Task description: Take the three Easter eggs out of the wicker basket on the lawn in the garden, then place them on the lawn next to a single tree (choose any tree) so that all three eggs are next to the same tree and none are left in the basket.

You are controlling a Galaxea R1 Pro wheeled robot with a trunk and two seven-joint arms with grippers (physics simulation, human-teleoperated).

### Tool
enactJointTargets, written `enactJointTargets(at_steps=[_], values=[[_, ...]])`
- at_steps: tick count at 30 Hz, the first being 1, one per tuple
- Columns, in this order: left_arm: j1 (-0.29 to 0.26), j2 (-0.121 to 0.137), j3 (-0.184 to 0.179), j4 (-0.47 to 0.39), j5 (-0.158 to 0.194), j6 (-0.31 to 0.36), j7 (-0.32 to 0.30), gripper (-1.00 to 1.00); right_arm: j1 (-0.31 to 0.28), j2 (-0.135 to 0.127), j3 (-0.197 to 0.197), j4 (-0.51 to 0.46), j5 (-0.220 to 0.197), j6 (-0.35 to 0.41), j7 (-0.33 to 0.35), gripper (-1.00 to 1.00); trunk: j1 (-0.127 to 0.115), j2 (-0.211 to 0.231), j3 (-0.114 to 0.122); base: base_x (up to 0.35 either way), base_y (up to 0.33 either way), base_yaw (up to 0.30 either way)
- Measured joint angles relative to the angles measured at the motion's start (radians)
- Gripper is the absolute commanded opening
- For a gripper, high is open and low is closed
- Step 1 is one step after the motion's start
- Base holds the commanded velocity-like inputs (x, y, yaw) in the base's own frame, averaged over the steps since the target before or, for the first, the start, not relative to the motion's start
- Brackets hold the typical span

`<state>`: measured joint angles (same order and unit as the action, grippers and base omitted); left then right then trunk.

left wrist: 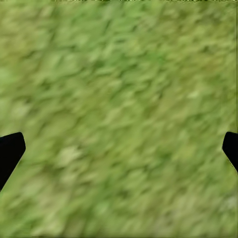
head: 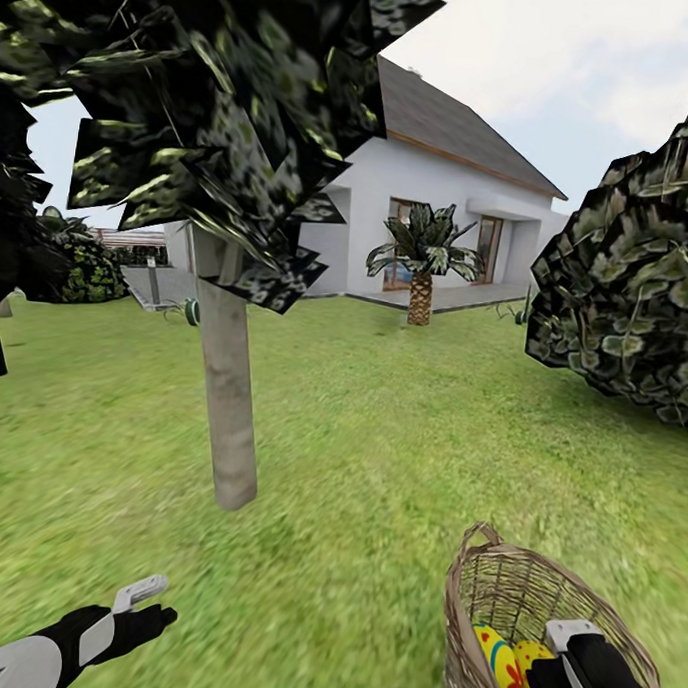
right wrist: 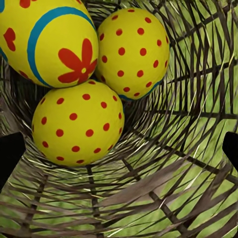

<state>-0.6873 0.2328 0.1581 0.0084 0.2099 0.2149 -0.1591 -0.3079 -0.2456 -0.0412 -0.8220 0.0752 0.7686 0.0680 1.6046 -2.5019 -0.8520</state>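
Three eggs (right wrist: 79, 74) sit snug together at the bottom of the basket (head: 494, 581), all touching. Your right gripper (right wrist: 119, 148) hangs over them inside the basket, and its two black tips sit far apart at the picture's sides, so its jaws are wide open and hold nothing.

Here is what could go wrong. The eggs are round and smooth (and packed tight), so if you pinch one off-centre it could pop out sideways. The dotted egg (right wrist: 78, 124) lowest in the wrist picture is the closest to your gripper, and it leans on the other two. Pull it out and the flower egg (right wrist: 47, 42) may roll into the gap. The basket walls close in toward the bottom, so a wide-open gripper may bump the wicker and tip the whole basket over on the grass (head: 380, 436).

Your left gripper (head: 142, 603) hangs low over bare grass. Its tips look spread apart too, though that view is blurry, so I'm only fairly sure.

The tree (head: 226, 399) with the pale trunk stands near, off to the left of the basket. Carry each egg low, because a dropped egg could roll away.
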Motion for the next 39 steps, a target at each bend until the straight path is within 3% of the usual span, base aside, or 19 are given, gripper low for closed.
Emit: enactJointTargets(at_steps=[8,16,39], values=[[0.001,-0.001,0.0,0.0,0.0,0.001,-0.001,1.0,0.0,0.0,0.0,0.0,0.0,0.0,0.0,1.0,0.0,0.0,0.0,0.285,0.0,0.0],[0.001,-0.01,0.0,0.001,-0.001,0.0,0.0,1.0,0.0,0.0,0.0,0.0,0.001,0.0,0.0,1.0,0.0,0.0,0.0,0.032,0.0,0.0],[0.0,-0.012,0.0,0.0,-0.001,0.001,0.002,1.0,0.0,0.001,0.0,0.0,0.001,0.001,0.0,1.0,0.011,-0.005,-0.089,0.0,0.0,0.0]])
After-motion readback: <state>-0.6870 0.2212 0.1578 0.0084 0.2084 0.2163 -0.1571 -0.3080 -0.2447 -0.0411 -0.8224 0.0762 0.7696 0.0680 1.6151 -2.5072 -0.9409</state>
